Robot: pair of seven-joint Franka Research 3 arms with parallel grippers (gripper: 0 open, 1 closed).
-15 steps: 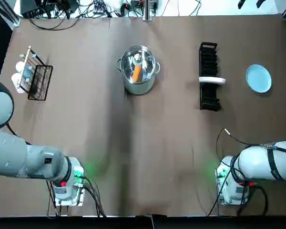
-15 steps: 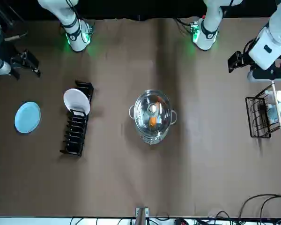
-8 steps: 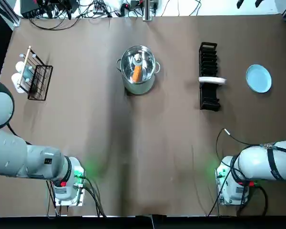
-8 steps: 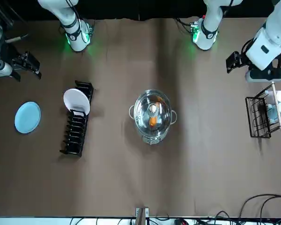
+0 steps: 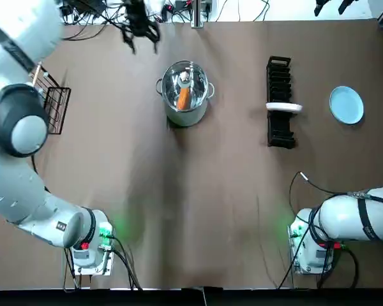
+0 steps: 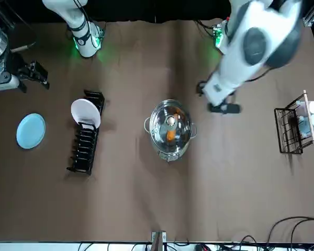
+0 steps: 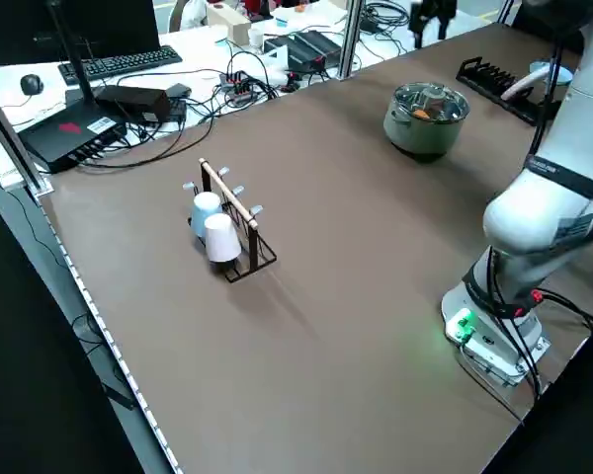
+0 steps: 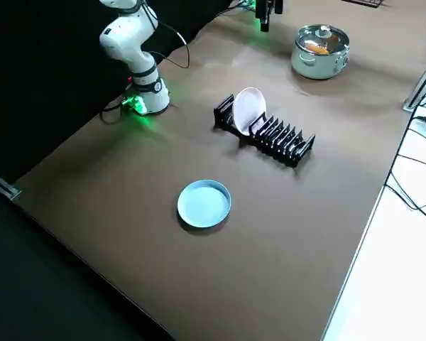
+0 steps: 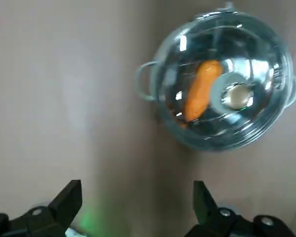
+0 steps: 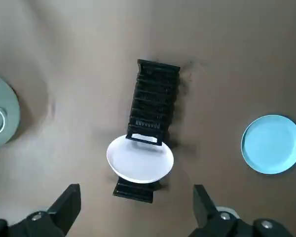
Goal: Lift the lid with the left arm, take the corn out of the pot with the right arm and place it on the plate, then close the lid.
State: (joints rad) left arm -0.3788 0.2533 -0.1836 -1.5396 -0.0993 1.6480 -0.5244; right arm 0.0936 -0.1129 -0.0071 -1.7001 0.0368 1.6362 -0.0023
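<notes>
Since the earlier frames the left arm has swung off the side of the brown tabletop (image 5: 210, 191) where the wire cup rack (image 5: 51, 105) stands. The left end effector (image 9: 136, 197) now hangs raised, to the robot's left of the round pale grey-green pot (image 5: 185, 118), apart from it and not yet over it. Its fingers are spread and empty. The right end effector (image 10: 136, 197) has barely shifted: it is high at the right side, looking down on the black dish rack (image 10: 155, 98), fingers likewise apart and holding nothing. The domed glass lid (image 5: 195, 88) is seated on the pot. The orange corn cob (image 5: 183, 98) lies inside beneath it, just beside the metal knob (image 5: 184, 79). The round light-blue plate (image 5: 346, 104), the probable destination, lies flat beyond the rack, well apart from the pot. Assessment: the lid is rigid, smooth and breakable, probably of moderate weight. The central knob is the only sound hold, taken squarely and lifted straight. The cob looks firm and rounded and is liable to roll, so it is best pinched across its middle.
</notes>
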